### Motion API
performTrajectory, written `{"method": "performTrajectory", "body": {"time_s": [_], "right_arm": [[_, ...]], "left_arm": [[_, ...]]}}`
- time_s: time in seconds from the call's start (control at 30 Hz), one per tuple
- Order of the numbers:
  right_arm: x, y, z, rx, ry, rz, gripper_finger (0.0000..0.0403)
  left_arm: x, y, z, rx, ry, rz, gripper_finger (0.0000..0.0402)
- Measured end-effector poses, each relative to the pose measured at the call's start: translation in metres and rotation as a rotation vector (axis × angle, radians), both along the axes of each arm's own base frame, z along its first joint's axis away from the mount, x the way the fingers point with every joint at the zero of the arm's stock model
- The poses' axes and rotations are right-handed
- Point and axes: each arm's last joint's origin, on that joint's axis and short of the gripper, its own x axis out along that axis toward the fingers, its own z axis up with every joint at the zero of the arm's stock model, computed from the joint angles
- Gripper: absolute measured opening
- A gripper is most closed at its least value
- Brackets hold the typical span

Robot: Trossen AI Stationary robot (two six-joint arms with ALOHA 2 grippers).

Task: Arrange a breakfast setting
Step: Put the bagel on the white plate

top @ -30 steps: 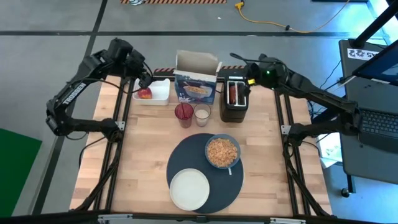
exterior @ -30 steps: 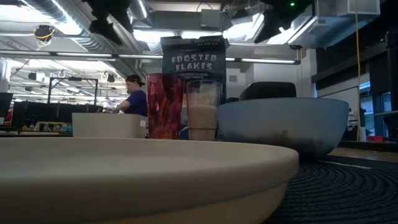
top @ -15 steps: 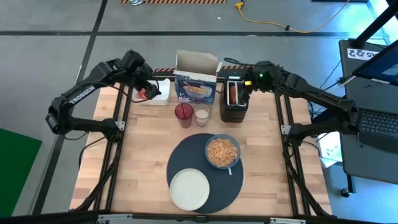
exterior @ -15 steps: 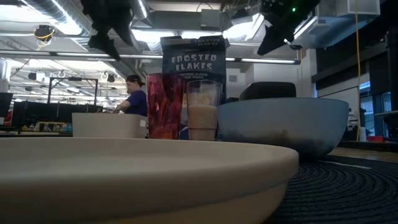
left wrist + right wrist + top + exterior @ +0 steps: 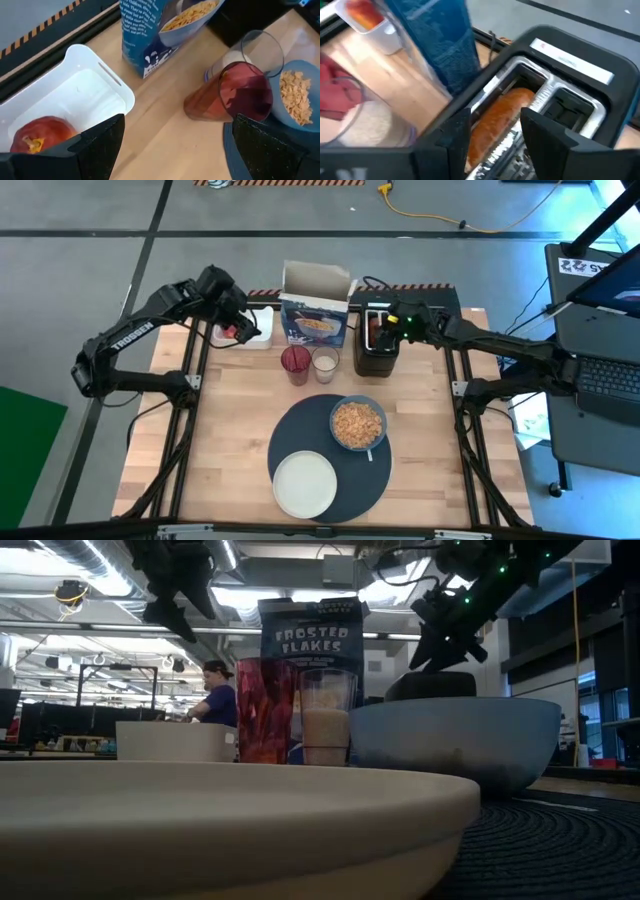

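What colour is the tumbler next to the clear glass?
Translucent red tumbler, clearest in the left wrist view.

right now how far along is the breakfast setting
Done: the placemat carries the light-blue bowl of cereal flakes and the white plate, which is empty. In hand: the open left end effector is over the red apple in its white tray, and the open right end effector straddles the toasted round in the toaster. Left: bringing apple and toast over.
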Motion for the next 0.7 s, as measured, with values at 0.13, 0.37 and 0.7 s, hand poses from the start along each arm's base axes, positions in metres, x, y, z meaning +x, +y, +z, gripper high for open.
{"method": "performTrajectory", "body": {"time_s": [0.13,0.37,0.7], "right_arm": [[0.0,0.0,0.0,0.006,-0.005,-0.015,0.0159],[0.009,-0.004,-0.01,0.048,-0.005,-0.013,0.0134],[0.015,-0.007,-0.015,0.057,-0.014,-0.008,0.0078]], "left_arm": [[0.001,0.001,0.001,0.019,-0.015,-0.006,0.0355],[0.003,0.003,0.003,0.044,-0.039,-0.009,0.0355],[0.003,0.003,0.004,0.062,-0.037,-0.027,0.0355]]}}
